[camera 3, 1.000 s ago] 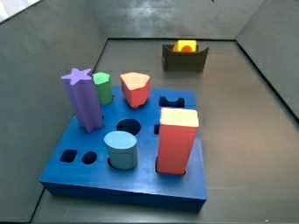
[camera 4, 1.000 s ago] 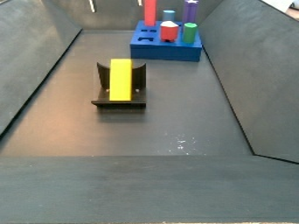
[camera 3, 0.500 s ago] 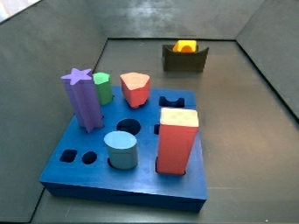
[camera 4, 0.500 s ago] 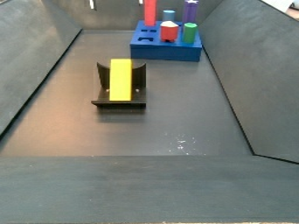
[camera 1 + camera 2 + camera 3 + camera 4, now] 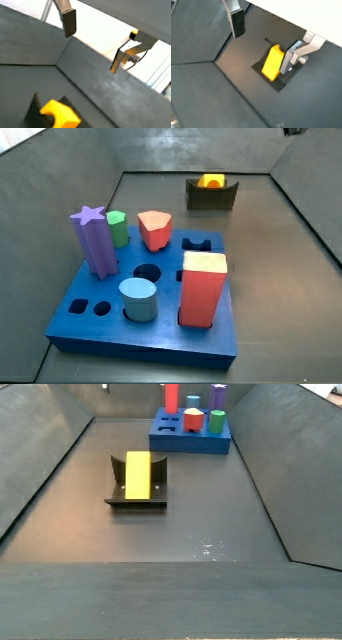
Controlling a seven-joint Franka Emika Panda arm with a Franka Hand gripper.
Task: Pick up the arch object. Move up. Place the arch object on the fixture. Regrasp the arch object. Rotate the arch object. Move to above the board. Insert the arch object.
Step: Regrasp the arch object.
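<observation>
Arch object [image 5: 138, 475] is lying lengthwise in the notch of the fixture [image 5: 136, 496], yellow face up, orange showing on its end in a side view [image 5: 211, 180]; nothing is gripping it. Fixture is sitting on the dark counter [image 5: 174, 534], well apart from the blue board [image 5: 147, 313] with its purple star post [image 5: 95, 240] and other pegs. Gripper [image 5: 264, 31] is hanging high above the fixture, jaws standing wide and empty, one finger [image 5: 236, 22] to one side and the other [image 5: 298, 52] close over the block's far edge in a wrist view. Placement looks done; regrasp is likely next. Risks, as I judge them: descending off-centre could be landing a finger on the fixture wall or on the block's top, tipping it out of the notch; closing askew could be twisting the block, spoiling the rotation and the later fit into the board's hole.
</observation>
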